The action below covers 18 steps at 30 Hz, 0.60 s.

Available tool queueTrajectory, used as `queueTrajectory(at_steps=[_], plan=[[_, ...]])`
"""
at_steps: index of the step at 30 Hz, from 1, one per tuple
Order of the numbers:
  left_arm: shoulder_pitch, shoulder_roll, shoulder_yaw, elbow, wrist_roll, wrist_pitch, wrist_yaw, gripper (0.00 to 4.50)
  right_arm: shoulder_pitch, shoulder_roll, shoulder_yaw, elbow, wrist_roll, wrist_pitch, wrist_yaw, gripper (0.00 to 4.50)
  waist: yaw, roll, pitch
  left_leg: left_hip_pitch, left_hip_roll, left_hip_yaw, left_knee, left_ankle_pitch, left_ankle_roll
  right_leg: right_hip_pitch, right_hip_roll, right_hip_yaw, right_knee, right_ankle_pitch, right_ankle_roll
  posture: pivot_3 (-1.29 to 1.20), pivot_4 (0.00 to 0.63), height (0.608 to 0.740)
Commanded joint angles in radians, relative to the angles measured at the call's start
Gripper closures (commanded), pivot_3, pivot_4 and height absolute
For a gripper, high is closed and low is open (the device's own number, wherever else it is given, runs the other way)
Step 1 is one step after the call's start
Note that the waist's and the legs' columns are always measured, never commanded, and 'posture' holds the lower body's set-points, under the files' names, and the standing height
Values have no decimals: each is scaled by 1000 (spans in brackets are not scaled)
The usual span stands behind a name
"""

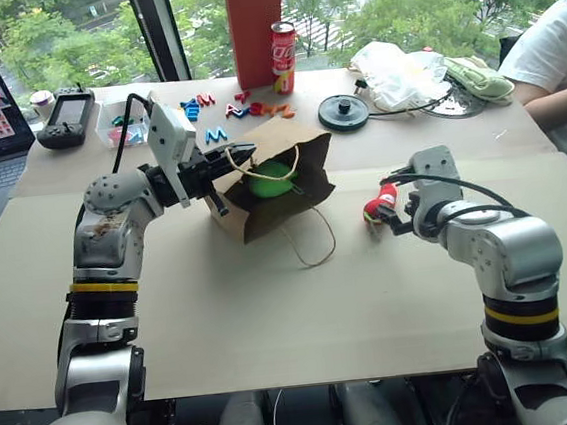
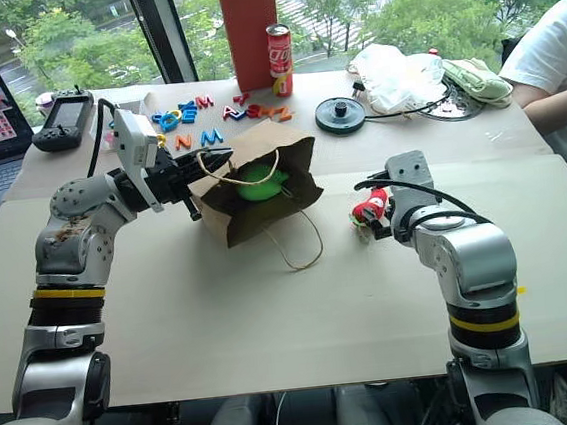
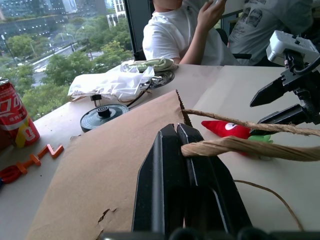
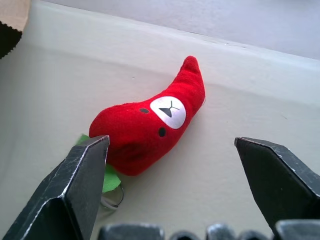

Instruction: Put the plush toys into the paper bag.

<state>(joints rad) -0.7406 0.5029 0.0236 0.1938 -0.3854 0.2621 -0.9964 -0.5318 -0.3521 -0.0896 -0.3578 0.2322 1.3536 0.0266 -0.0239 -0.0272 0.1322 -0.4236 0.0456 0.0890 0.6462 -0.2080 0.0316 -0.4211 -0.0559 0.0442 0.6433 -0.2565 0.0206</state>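
Right gripper [image 4: 170, 165] has its jaws wide apart, pitched down at the table, nothing between them. Red chili plush [image 4: 150, 127] lies flat just ahead of the fingertips, its fat end with the green leaf close against one finger, pointed tip aimed away. I'd shift sideways to centre the body between the fingers, drop until the pads straddle the fattest part near the white face patch, then close. It's soft, so I'd go for a deep bite, not the thin tip. There's a small metal ring by the leaf; I'd keep the finger off it.

Left gripper [image 3: 187, 165] is pressed together on the twisted cord handle [image 3: 240, 146] of the brown paper bag [image 1: 270, 179], holding the mouth up and turned towards the right arm. Fuzzy green plush [image 1: 272, 178] already sits inside the mouth. So the chili is the last one, off to the right gripper's inner side from the bag, well apart from it. Carry path I judge: lift, sweep over to the mouth, release past the rim. I'd leave the left arm where it is.

Hard to make out: how deep the green plush sits, and whether the bag's lower edge rests on the table or hangs. Second handle loop [image 1: 311, 240] trails loose on the table below the mouth and could snag.
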Motion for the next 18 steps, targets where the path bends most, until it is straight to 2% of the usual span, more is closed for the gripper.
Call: queueTrajectory(at_steps=[1, 10, 13, 18], plan=[[-22, 2, 14, -19, -4, -14, 2, 4500, -11, 64, -5, 34, -46, -81, -50, 38, 2, 0, 0, 0, 0, 0, 0, 0, 0, 0, 0, 0, 0, 0, 0, 0, 150, 739], [-23, 5, 16, -21, -5, -12, 3, 4500, 24, 129, 28, 136, -100, -180, -74, 38, 11, 0, 0, -1, -1, 0, 0, 0, 0, 1, -2, -1, 2, 0, 0, 0, 150, 739], [-24, 7, 18, -20, -5, -12, 4, 4500, 27, 134, 31, 139, -99, -195, -71, 797, 10, 0, 0, -1, -1, 0, 0, 0, 0, 1, -2, -1, 2, 0, 0, 0, 150, 739], [-26, 7, 19, -16, -4, -12, 6, 4500, 16, 149, 32, 127, -86, -214, -61, 2536, 9, 0, 0, -1, -1, 0, 0, 0, 0, 1, -1, -1, 2, 0, 0, 0, 150, 739]])
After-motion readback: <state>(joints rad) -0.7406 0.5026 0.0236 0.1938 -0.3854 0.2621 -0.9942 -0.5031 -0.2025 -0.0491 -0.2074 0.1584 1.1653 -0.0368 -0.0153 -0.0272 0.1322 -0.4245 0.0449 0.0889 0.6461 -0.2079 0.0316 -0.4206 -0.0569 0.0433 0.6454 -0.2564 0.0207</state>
